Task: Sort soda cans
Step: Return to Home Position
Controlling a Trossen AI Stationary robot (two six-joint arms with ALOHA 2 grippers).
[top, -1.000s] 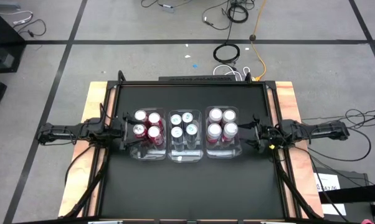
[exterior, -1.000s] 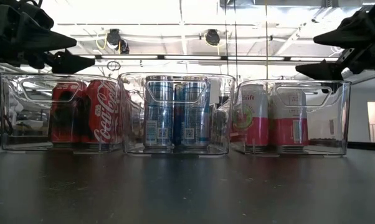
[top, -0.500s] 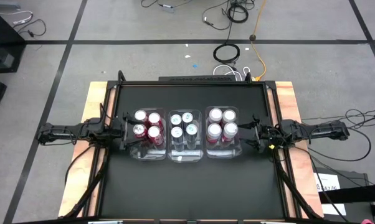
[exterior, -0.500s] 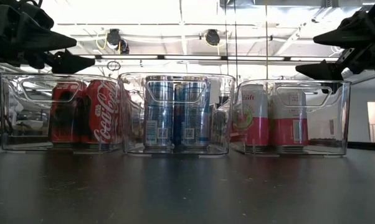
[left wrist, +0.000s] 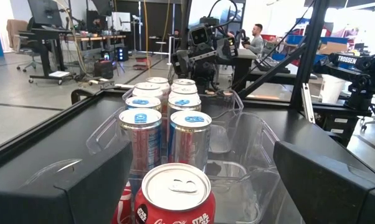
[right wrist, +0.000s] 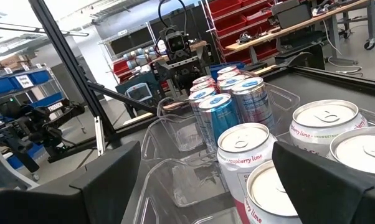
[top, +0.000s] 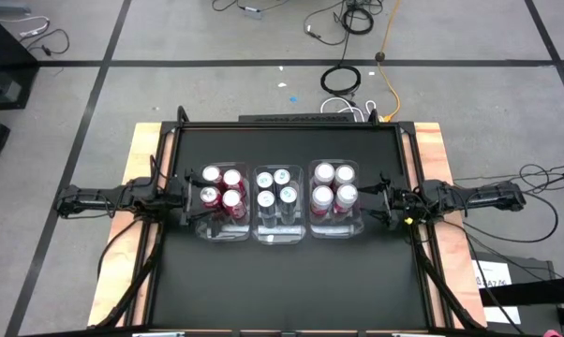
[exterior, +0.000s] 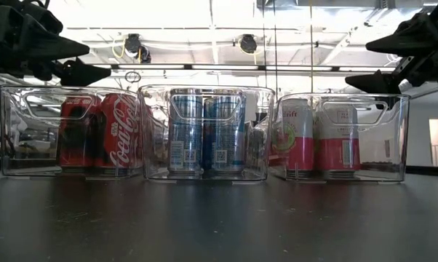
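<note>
We see the soda cans (top: 288, 195) all standing straight up, silver tops to the ceiling, four to a box: red cans (top: 232, 178) in the left bin (exterior: 30, 124), blue cans (top: 267, 197) in the middle bin (exterior: 153, 131), pink-white cans (top: 346, 195) in the right bin (exterior: 386, 131). The bins sit side by side across the black table (top: 282, 290), with bare table in front and behind. The left gripper (top: 194, 198) and right gripper (top: 372, 199) hang just outside the row's ends, above the rims, fingers spread wide, holding nothing.
</note>
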